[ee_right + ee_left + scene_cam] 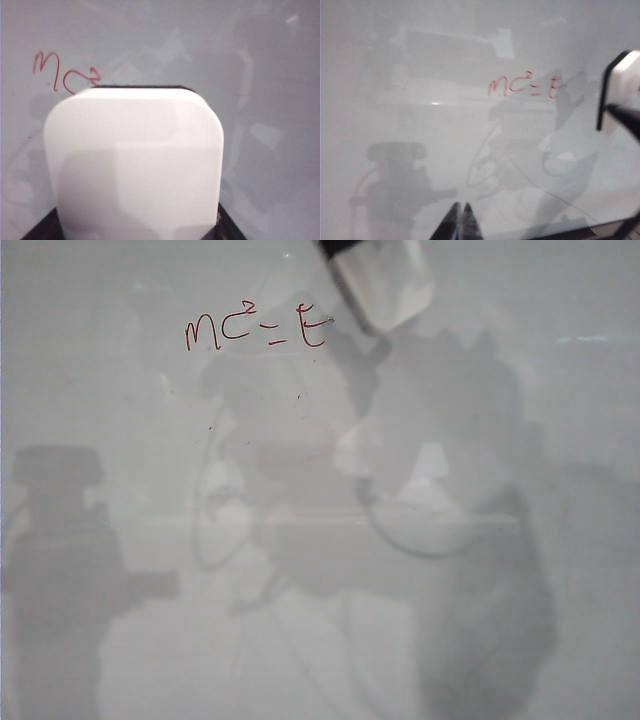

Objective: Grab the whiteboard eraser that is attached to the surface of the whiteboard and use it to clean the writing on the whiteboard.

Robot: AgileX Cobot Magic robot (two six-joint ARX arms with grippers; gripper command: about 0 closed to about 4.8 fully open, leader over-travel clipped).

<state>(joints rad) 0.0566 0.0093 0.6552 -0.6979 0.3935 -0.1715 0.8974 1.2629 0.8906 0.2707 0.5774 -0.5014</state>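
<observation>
Holding the whiteboard eraser (134,162) in its jaws, the right gripper (135,227) pinches the white block by its sides, black felt edge toward the whiteboard (520,640); in the exterior view the eraser (385,285) sits at the top edge of the picture, just beside the last letter of the writing (257,331); the red strokes look whole, so I judge wiping has not begun. Doing this step well probably means laying the felt flat on the board, not on one corner, then sweeping sideways along the line of letters with steady pressure; a tilted face would likely leave streaks; the right wrist view shows the eraser already hiding part of the formula, so the start point seems close. Open room is generous: the board runs bare on every side of the writing, with only reflections and shadows on it; the board's own lower edge is in view in the left wrist view. The left gripper (460,220) hangs well apart from the writing (526,85), fingertips pressed together and holding nothing, clear of the sweep.
</observation>
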